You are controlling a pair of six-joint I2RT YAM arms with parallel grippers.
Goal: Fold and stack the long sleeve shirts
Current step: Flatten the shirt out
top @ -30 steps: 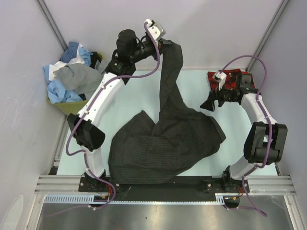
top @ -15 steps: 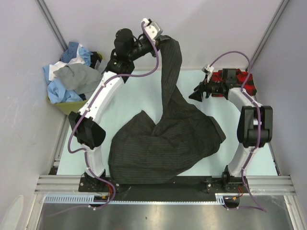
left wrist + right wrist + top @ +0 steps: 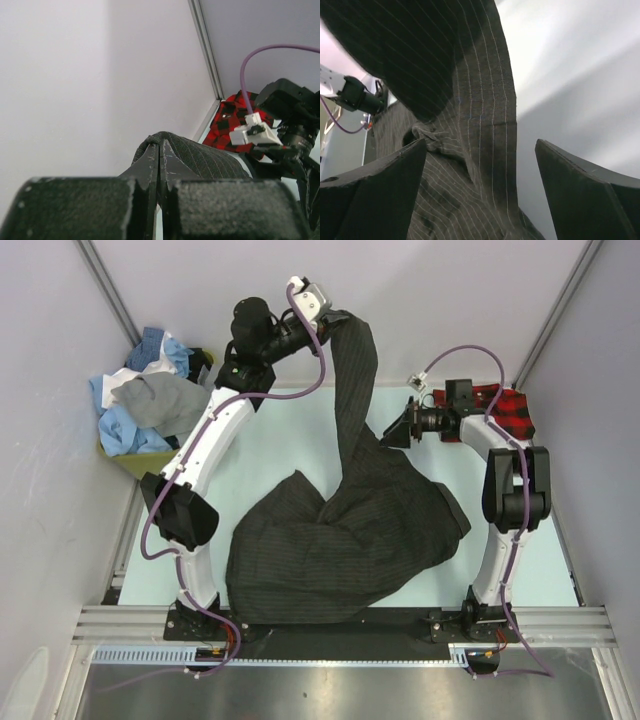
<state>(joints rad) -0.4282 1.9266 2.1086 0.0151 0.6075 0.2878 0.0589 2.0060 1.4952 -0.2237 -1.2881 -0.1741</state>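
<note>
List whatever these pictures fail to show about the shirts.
- Top view: the right arm covers much of the plaid shirt, so how it is folded is unclear.
- Top view: the shirts in the heap of shirts overlap, so their number cannot be told.
- Left wrist view: the shut left gripper hides which part of the charcoal shirt it pinches.

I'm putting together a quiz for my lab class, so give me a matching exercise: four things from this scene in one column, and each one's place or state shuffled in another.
1. dark charcoal pinstriped cloth shirt
2. red-and-black plaid cloth shirt
3. heap of blue, white and grey cloth shirts
4. right gripper

A. far left, by the wall
B. open, facing hanging cloth
C. far right corner
D. one end lifted, rest on table

Pairs: 1-D, 2-C, 3-A, 4-B.
</note>
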